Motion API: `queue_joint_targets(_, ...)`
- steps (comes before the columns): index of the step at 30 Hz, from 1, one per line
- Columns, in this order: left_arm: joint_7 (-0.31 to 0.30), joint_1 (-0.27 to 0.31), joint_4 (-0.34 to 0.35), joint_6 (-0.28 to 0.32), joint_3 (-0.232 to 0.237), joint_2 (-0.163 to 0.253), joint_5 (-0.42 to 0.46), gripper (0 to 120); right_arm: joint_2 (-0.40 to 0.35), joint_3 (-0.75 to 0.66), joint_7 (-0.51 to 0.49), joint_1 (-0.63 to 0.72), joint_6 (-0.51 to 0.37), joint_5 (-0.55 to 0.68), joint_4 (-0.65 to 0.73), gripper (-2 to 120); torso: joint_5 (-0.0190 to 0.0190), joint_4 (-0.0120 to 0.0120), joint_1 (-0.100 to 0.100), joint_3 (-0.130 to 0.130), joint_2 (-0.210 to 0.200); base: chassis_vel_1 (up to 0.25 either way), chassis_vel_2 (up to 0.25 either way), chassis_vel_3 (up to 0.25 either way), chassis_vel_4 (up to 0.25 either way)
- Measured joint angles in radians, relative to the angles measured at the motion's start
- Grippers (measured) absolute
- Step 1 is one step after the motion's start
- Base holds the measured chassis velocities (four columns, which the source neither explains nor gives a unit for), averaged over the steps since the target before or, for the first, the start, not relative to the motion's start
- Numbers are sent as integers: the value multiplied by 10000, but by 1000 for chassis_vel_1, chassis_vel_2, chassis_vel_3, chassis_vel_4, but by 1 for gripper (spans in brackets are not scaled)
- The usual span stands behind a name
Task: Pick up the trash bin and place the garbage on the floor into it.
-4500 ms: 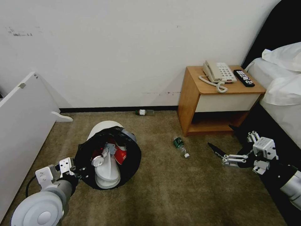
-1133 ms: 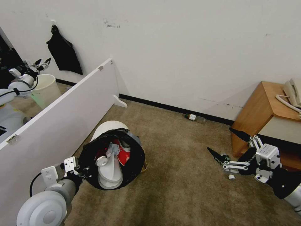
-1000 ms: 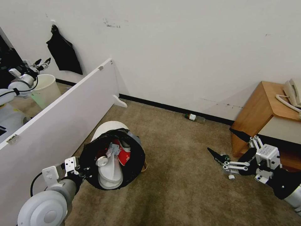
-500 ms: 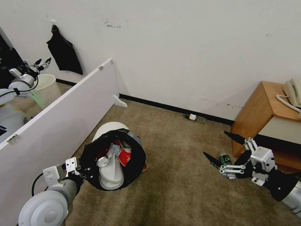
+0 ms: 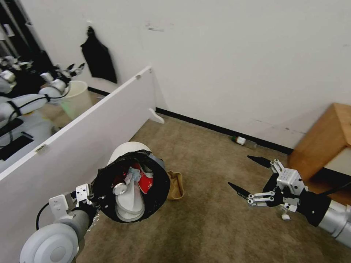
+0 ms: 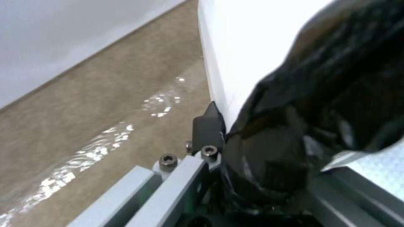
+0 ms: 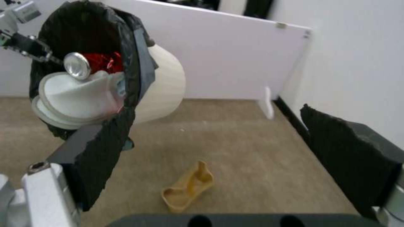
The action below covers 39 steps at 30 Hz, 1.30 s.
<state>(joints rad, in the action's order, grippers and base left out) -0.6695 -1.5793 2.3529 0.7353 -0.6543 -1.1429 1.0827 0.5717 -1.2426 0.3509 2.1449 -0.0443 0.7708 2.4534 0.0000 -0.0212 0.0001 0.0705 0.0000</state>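
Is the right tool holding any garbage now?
No, the right tool is open with nothing between its fingers, and the paper bag lies on the carpet.

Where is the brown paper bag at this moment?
In the head view the brown paper bag lies on the floor just right of the trash bin, which the left gripper holds by its rim.

The trash bin (image 5: 126, 151) was smooth white plastic, lined with a glossy black bag (image 5: 161, 182); the floor (image 5: 212, 226) matt short-pile carpet; the paper bag (image 7: 187, 187) creased brown; the can (image 7: 77, 70) shiny metal.
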Motion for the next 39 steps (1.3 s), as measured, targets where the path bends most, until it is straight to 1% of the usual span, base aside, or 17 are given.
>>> queue_joint_targets(3, 64, -12, -46, -3, 18, -78, -204, 0, -163, -2, -102, -18, 55, 122, -84, 100, 0, 4, 0, 0, 0, 88, 65, 79, 75)
queue_joint_targets(6, 84, -12, -62, -3, 24, -114, -294, 0, -283, 4, -242, -34, 130, 257, -121, 100, 0, 3, 0, 0, 0, 49, 26, 41, 31)
queue_joint_targets(8, 92, 7, -82, -3, 27, -166, -357, 0, -385, 27, -442, -39, 128, 453, -113, 100, 0, -8, 0, 0, 0, 0, 0, 0, 0)
queue_joint_targets(10, 102, 10, -93, -3, 26, -196, -387, 0, -424, 38, -523, -64, 105, 513, -110, 100, 0, -9, 0, 0, 0, 0, 0, 0, 0)
queue_joint_targets(12, 108, 10, -95, -3, 20, -220, -397, 0, -447, 46, -552, -87, 100, 538, -120, 100, 0, -9, 0, 0, 0, 0, 0, 0, 0)
queue_joint_targets(13, 119, 8, -99, -3, 14, -259, -431, 0, -483, 58, -583, -121, 92, 544, -152, 100, 0, -2, -1, 0, 0, 0, 0, 0, 0)
queue_joint_targets(17, 149, -7, -125, -6, -1, -314, -505, 0, -545, 116, -595, -192, 91, 561, -235, 100, 0, -1, 0, 0, 0, 0, 0, 0, 0)
queue_joint_targets(23, 185, 38, -187, -25, -26, -297, -520, 0, -557, 157, -579, -306, 33, 586, -302, 100, 0, -1, 0, 0, 0, 0, 0, 0, 0)
queue_joint_targets(31, 190, 172, -281, -63, -53, -161, -354, 0, -543, 216, -389, -554, -162, 606, -404, 100, 0, -1, 0, 0, 0, 0, 0, 0, 0)
queue_joint_targets(39, 171, 215, -373, -20, 10, -170, -200, 0, -484, 285, -361, -599, -166, 611, -432, 100, 0, -3, 0, 0, 0, 0, 0, 0, 0)
